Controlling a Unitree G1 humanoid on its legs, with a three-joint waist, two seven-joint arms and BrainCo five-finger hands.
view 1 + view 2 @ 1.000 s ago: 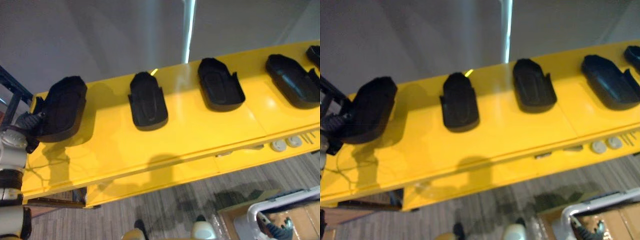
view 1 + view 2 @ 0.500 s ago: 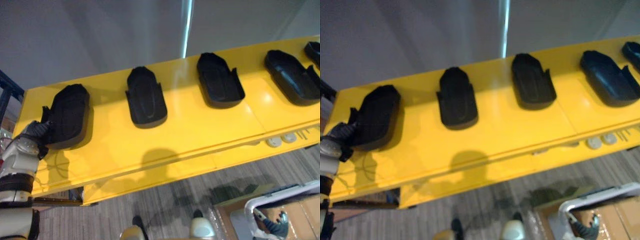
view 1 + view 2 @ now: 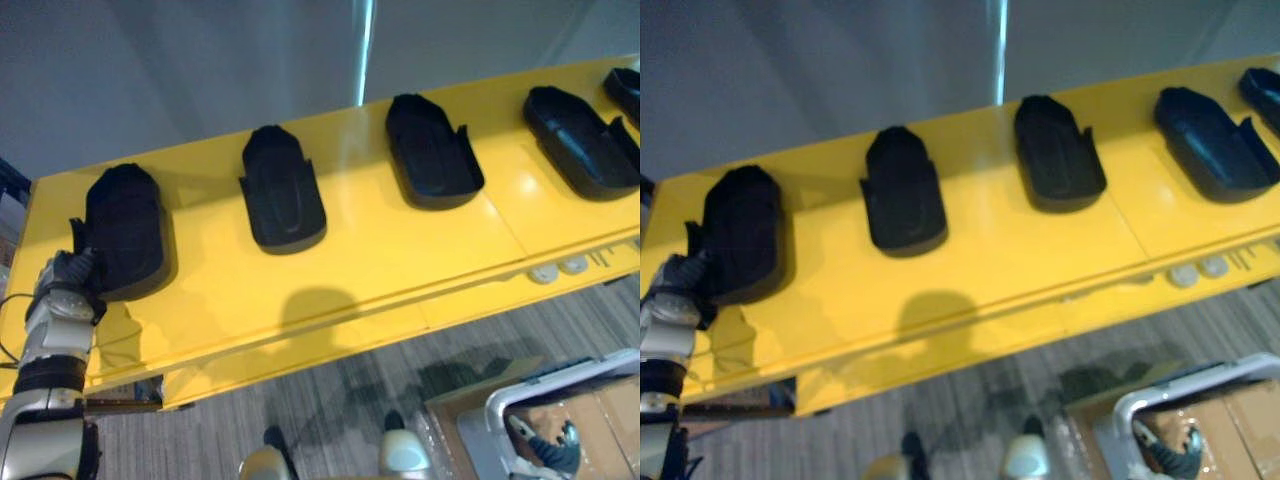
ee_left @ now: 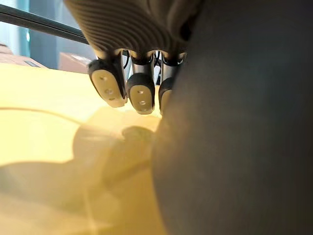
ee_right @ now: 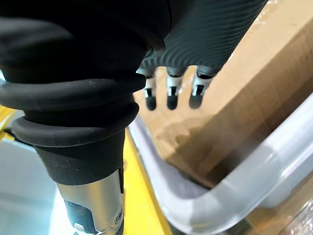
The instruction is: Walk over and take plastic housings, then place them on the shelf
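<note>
Housing (image 3: 125,240) lay flat at nine o'clock on the yellow shelf (image 3: 400,260), long axis twelve-to-six, left hand (image 3: 70,275) at its seven o'clock corner; right hand (image 5: 169,90) hung slack.

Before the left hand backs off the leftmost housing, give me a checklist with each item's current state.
1. Leftmost housing lies flat on the yellow shelf: ok.
2. Left hand free of it: cannot tell; the hand sits at its near end.
3. Gap to the next housing: ok.
4. Housing inside the shelf's edges: ok.
5. Right hand open, empty, over the cardboard box: ok.
</note>
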